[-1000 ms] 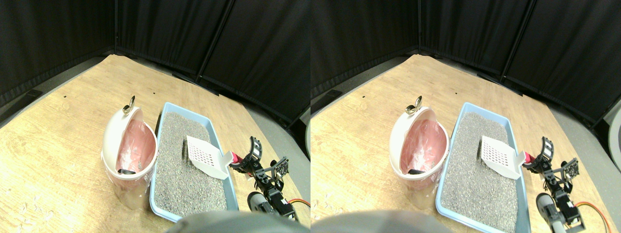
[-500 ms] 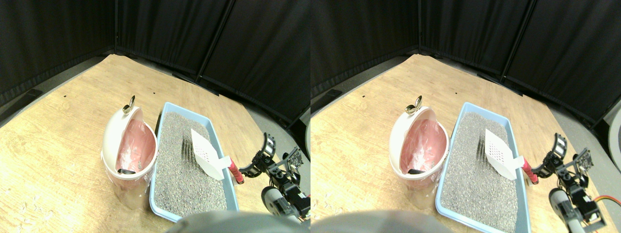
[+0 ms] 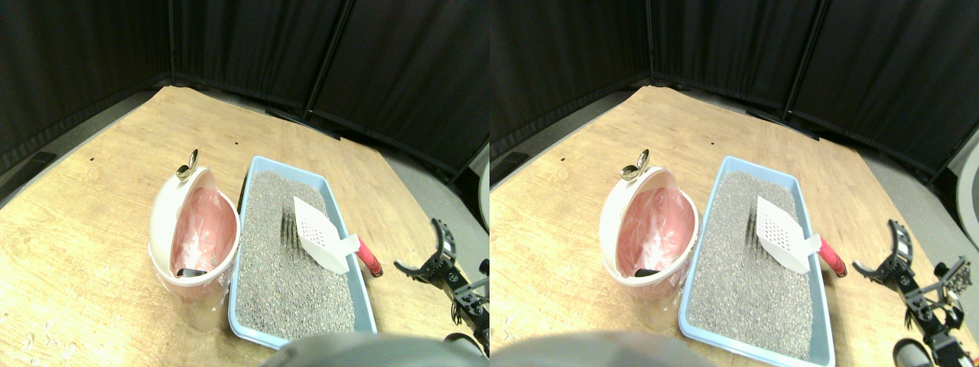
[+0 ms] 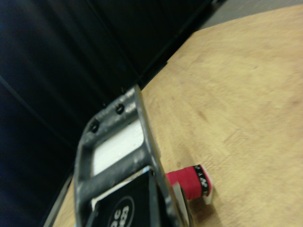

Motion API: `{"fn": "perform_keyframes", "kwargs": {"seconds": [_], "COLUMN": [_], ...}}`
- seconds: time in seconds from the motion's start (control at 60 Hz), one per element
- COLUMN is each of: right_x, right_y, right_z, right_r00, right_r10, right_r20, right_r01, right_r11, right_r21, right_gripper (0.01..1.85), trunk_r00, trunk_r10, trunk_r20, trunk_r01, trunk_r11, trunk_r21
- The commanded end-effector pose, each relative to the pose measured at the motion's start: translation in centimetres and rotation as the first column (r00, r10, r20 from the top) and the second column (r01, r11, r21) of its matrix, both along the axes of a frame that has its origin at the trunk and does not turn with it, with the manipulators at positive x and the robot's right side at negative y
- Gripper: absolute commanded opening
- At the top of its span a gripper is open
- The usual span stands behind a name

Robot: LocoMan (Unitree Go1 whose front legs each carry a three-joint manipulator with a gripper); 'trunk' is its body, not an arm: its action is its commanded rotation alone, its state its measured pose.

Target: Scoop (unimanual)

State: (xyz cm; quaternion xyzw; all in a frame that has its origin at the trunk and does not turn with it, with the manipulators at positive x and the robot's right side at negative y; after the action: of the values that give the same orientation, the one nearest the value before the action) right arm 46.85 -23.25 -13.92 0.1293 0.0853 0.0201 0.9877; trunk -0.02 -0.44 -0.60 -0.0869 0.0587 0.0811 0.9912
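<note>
Stereo pair view: a light blue litter tray (image 3: 243,229) full of grey granules lies on the wooden floor (image 3: 92,229), its long axis running away from the camera. Just beside its left edge stands a white bin (image 3: 164,222) with a pink liner, its lid tipped up. The white slotted scoop (image 3: 317,238) rests in the tray, on the litter near the right rim. Its long axis lies on a diagonal: the perforated blade points up and to the left, toward the tray's far end, while the red wrapped handle (image 3: 369,260) crosses over the right rim and points down to the right, its end above the floor outside the tray. Short rake marks show in the litter just left of the blade. The right claw (image 3: 433,250) hangs to the right of the handle, apart from it, with its two curved jaws spread wide and nothing between them.

Wrist view: the dark jaw frame fills the lower middle. Beyond it, the red handle's end (image 4: 191,182) with a black band shows against the floor (image 4: 246,94), near the jaw but not held.
</note>
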Motion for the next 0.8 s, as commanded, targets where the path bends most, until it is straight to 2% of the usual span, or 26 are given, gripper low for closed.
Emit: {"fn": "perform_keyframes", "kwargs": {"seconds": [0.017, 0.083, 0.183, 0.4, 0.55, 0.8], "right_x": [0.2, -0.2, -0.9, -2.3, -3.4, -4.2], "right_y": [0.1, 0.1, 0.0, -0.4, -0.7, -1.2], "right_z": [-0.2, -0.5, -0.7, -2.0, -2.5, -2.6], "right_r00": [0.995, 0.993, 0.991, 0.99, 0.992, 0.989], "right_r10": [0.056, 0.047, 0.048, 0.053, 0.029, 0.023], "right_r20": [0.077, 0.113, 0.122, 0.132, 0.122, 0.147], "right_r01": [-0.059, -0.049, -0.052, -0.054, -0.031, -0.027], "right_r11": [0.998, 0.999, 0.998, 0.998, 1.0, 0.999], "right_r21": [0.037, 0.013, 0.026, 0.009, 0.008, 0.026], "right_gripper": [0.06, 0.06, 0.06, 0.06, 0.06, 0.06], "trunk_r00": [0.9999, 0.9997, 0.9991, 0.9971, 0.9949, 0.9934], "trunk_r10": [-0.012, -0.024, -0.043, -0.076, -0.101, -0.115], "trunk_r20": [0.009, 0.007, 0.007, 0.003, -0.001, -0.003], "trunk_r01": [0.012, 0.024, 0.043, 0.076, 0.101, 0.115], "trunk_r11": [0.9999, 0.9997, 0.9989, 0.9963, 0.9934, 0.9914], "trunk_r21": [-0.004, 0.005, 0.018, 0.039, 0.054, 0.063]}}
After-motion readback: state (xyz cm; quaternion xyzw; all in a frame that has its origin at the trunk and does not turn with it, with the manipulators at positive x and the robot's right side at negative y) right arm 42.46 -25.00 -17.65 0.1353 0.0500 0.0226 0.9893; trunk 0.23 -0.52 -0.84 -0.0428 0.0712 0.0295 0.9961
